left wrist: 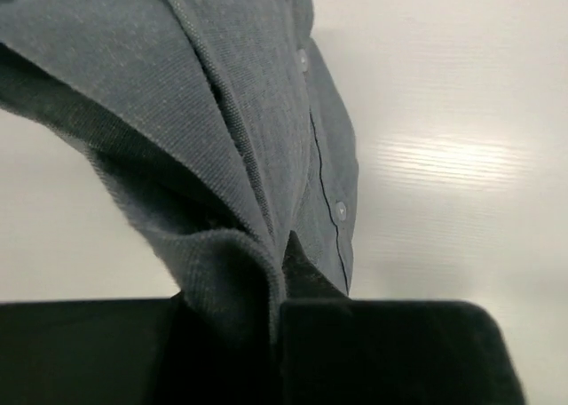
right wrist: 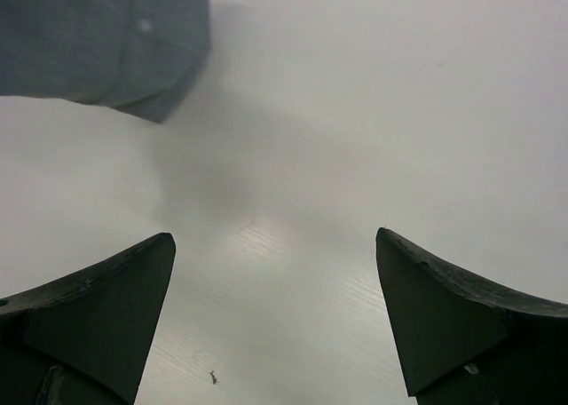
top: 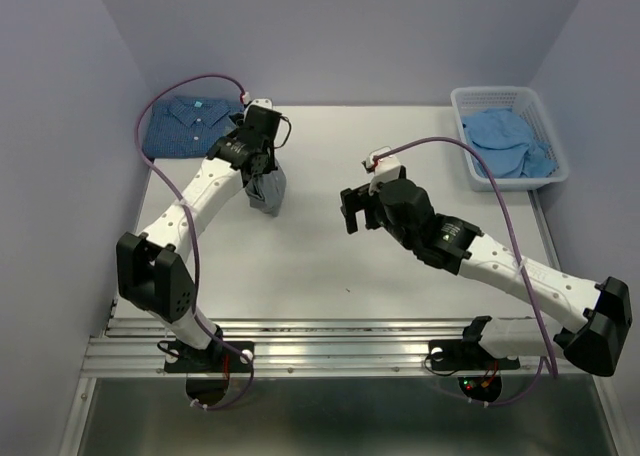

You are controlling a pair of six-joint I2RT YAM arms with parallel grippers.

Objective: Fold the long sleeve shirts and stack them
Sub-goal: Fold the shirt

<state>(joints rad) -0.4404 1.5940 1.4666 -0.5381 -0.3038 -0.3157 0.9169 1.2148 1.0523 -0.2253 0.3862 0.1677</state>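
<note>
White tabletop [top: 330, 266] between pale lilac walls carries the work. Over its far left part the left gripper [top: 262, 168] is pinched on the grey shirt [top: 266, 188] by a fold close to the collar, so the cloth hangs in a narrow bunch with its lower end at or just above the surface; the overhead view is too small to say which. The right gripper [top: 352, 211] hovers spread and empty near mid-table, well apart from the cloth.

The dark blue dotted shirt [top: 190, 124] lies folded in the far left corner, and the pale blue shirt [top: 505, 136] sits in the white lattice basket [top: 490, 90].

My reading is that the grey shirt is already folded and needs stacking on the dark blue one. Carry it to the far left corner with the left gripper alone, let go of it there, and let the right gripper stay empty.
</note>
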